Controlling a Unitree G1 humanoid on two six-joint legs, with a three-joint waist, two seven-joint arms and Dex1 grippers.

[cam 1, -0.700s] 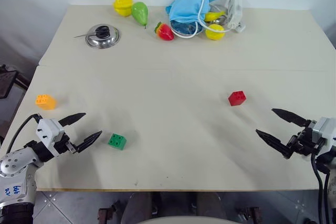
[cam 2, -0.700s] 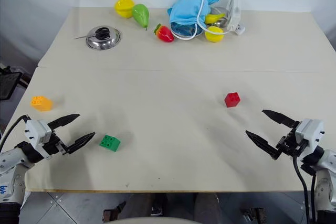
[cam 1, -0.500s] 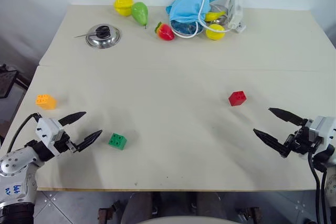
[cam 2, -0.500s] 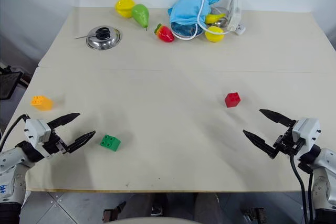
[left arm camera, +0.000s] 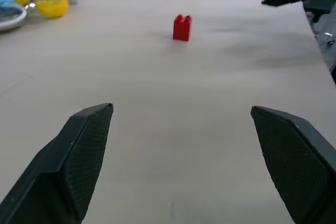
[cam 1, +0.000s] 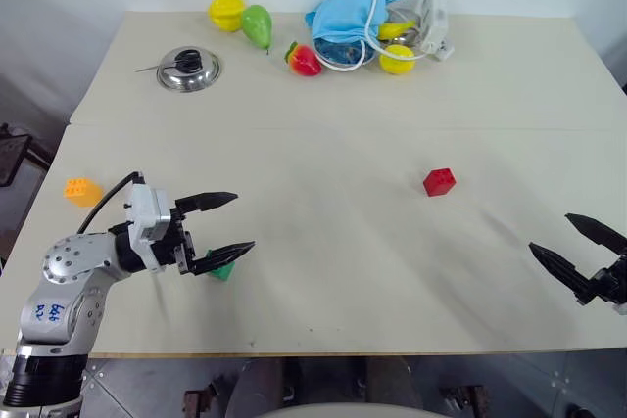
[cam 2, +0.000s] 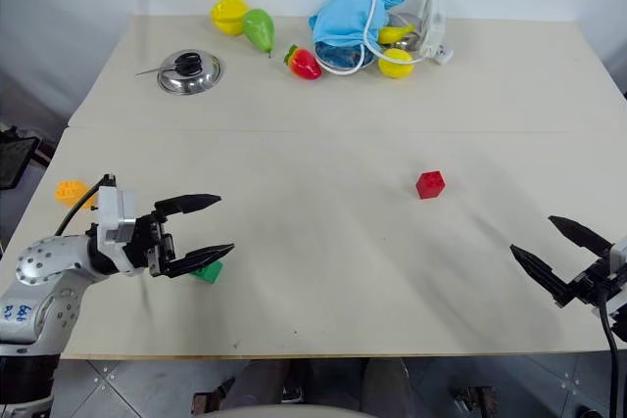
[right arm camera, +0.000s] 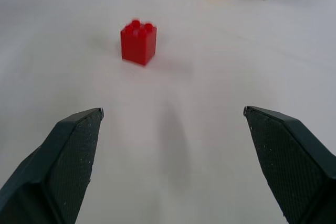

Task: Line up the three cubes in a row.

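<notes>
A beige tabletop [cam 1: 323,144] stands against a pale wall, with a seam running across it. The left gripper [cam 1: 223,224] hangs low over the near left part of the table, its two black fingers spread wide and holding nothing; the green block [cam 1: 223,268] sits just under its nearer finger, partly hidden by it. The orange-yellow block [cam 1: 82,190] lies near the left edge, behind the left arm. The right gripper [cam 1: 578,252] hovers at the near right corner, fingers also spread wide and empty. The red block [cam 1: 440,181] stands alone on open table between the two grippers, nearer the right one, nothing around it. Along the far edge lie a steel lid [cam 1: 188,68], a yellow toy fruit [cam 1: 227,11], a green pear [cam 1: 257,24], a strawberry-like toy [cam 1: 304,60], and a blue cloth [cam 1: 355,7] tangled with a white cable [cam 1: 364,41] and a lemon [cam 1: 397,59].
</notes>
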